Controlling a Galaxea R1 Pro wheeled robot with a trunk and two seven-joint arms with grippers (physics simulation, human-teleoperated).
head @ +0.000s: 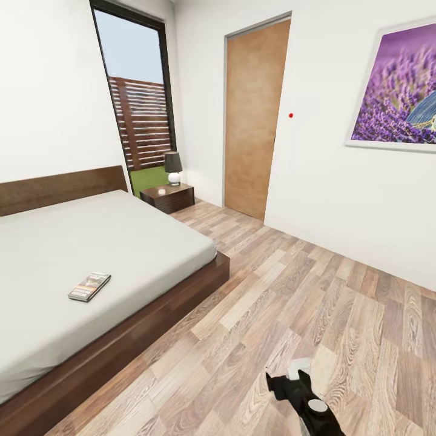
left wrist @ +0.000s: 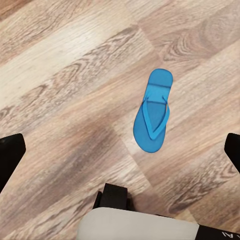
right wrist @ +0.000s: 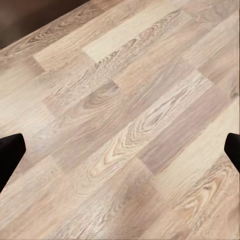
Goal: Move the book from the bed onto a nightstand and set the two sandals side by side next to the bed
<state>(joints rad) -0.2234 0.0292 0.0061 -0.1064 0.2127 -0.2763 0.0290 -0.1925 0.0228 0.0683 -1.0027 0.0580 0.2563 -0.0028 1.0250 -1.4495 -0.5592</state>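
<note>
Head view: the bedroom, with the bed [head: 121, 266] occupying the left half of the scene, its pale grey-white mattress resting in a dark brown frame below a plain headboard [head: 60, 188]. The book [head: 89, 286] lies flat on the mattress, near the edge that faces the open floor and well apart from the headboard. At the far corner of the bed stands the nightstand [head: 168, 197], just beside the frame, carrying a table lamp [head: 173, 168] with a dark shade and a white base. Behind it a tall dark-framed window [head: 136, 103] shows a slatted brown fence and grass. A wooden door [head: 254, 118] is set in the far wall, and a framed picture of purple flowers [head: 396, 91] hangs on the wall at right. The wood-plank floor [head: 290, 315] fills the foreground, where part of a black robot arm [head: 303, 396] enters at the lower edge. Left wrist view: the left gripper [left wrist: 120, 150] has its fingers spread wide apart, holding nothing, above the planks; one blue sandal [left wrist: 153, 112] lies flat on the floor, sole down, between the two fingertips and nearer one of them, untouched. Right wrist view: the right gripper [right wrist: 120, 150] likewise has its fingers wide apart and empty, over bare planks.
</note>
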